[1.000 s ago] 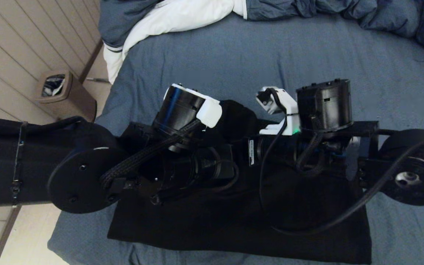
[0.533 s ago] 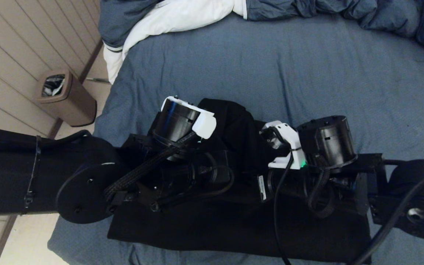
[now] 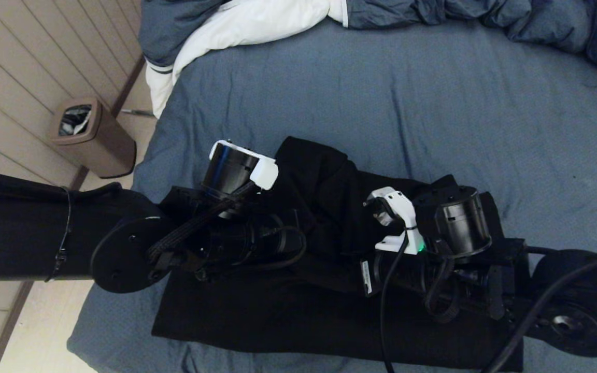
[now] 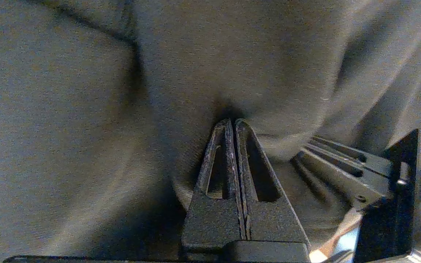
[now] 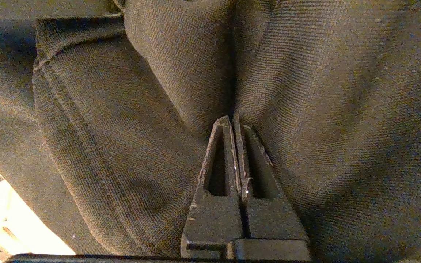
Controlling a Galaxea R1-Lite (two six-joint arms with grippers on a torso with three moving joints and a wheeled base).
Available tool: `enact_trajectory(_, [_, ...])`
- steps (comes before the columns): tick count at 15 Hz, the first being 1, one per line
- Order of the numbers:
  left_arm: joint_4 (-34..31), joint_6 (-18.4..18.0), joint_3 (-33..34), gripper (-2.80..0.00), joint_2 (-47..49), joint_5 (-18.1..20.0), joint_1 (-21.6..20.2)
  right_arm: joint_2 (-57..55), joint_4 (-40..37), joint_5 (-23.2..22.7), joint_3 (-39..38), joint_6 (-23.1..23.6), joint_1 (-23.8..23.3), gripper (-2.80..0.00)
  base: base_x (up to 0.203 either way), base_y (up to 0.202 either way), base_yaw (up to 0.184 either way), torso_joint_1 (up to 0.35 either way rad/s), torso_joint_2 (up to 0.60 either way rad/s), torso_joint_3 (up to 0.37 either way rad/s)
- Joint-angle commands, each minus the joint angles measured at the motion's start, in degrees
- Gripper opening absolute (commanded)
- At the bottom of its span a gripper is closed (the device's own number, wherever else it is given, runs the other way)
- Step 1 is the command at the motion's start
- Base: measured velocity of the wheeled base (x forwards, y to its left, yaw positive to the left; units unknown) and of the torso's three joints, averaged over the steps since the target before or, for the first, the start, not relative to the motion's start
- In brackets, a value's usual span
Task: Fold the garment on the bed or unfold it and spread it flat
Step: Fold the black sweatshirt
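- Right now both sets of jaws are pressed together with black cloth pinched at their tips: the left gripper (image 4: 235,122) bites a pucker of the garment (image 3: 329,290), and the right gripper (image 5: 231,119) nips a fold of it beside a stitched seam.
- From the head view the grippers themselves are hidden under the two arms, which reach side by side over the cloth near the bed's (image 3: 433,103) front edge.
- Under and around the arms, the garment lies as a broad dark slab along the front edge, nearer the front-left corner; a bunched flap rises between the arms, toward the middle of the bed.
- Judged from that, a fold is under way, not finished: the lower part looks squared and flat, while the raised flap is not yet laid down or smoothed.
- Left to do, probably: set the flap down, release it, and make any further fold.
- Along the far edge a duvet (image 3: 257,20) is heaped, well apart.
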State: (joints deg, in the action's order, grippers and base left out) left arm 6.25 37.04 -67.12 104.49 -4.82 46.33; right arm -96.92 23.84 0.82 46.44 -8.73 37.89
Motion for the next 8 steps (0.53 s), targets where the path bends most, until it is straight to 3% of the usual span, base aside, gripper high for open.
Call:
enact_trajectory(1, [0.42,0.27,1.07,-2.8,-0.58,-0.06,-0.84,0.1,0.24,0.12,1.04,0.08,-0.01,-2.8,0.0,0.0,0.0,0.0,0.0,0.0])
enact_trajectory(8, [-0.56,-0.3,-1.66,-2.8,-9.66,0.51,-1.6,9.42,-2.71,0.63,4.87,1.2,-0.88,-2.8,0.0,0.0,0.0,0.0,0.0,0.0])
